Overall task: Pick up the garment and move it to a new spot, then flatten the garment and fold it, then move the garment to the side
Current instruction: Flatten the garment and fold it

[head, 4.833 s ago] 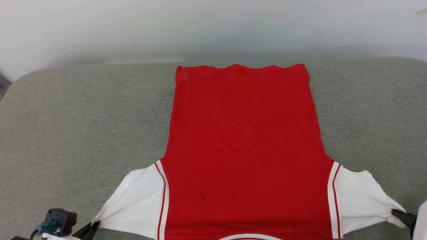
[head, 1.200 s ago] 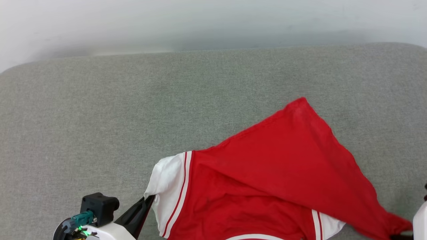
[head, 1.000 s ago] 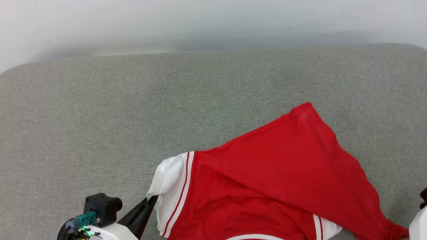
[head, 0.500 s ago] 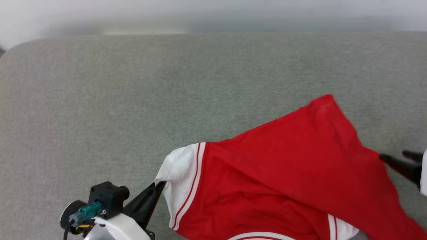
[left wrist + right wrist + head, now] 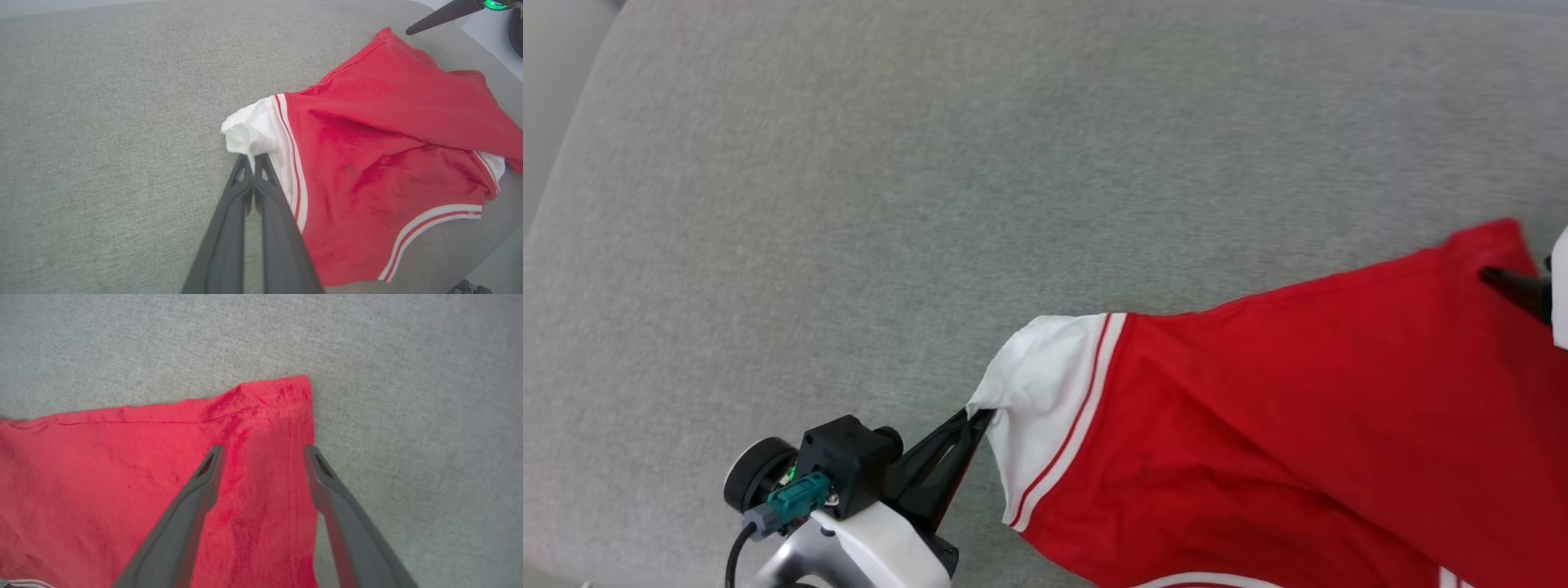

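I have the grey cushion spreading out ahead of both sets of jaws and off to either side of them. On it lies the red shirt, rumpled and partly doubled over itself, reaching from my left gripper across to my right gripper. The left gripper is clenched on the shirt's white sleeve: its two fingers meet at the tips with a bunch of white cloth pinched between them. In the left wrist view the red body fans away to the right of those jaws. A red-and-white striped band runs just beside the fingers, on that same side. The right gripper stands spread wide, grasping nothing. One red corner of the hem lies just ahead of its tips, with red cloth between the jaws and to their left, and bare cushion to their right. Whether those fingers touch the cloth I cannot tell.
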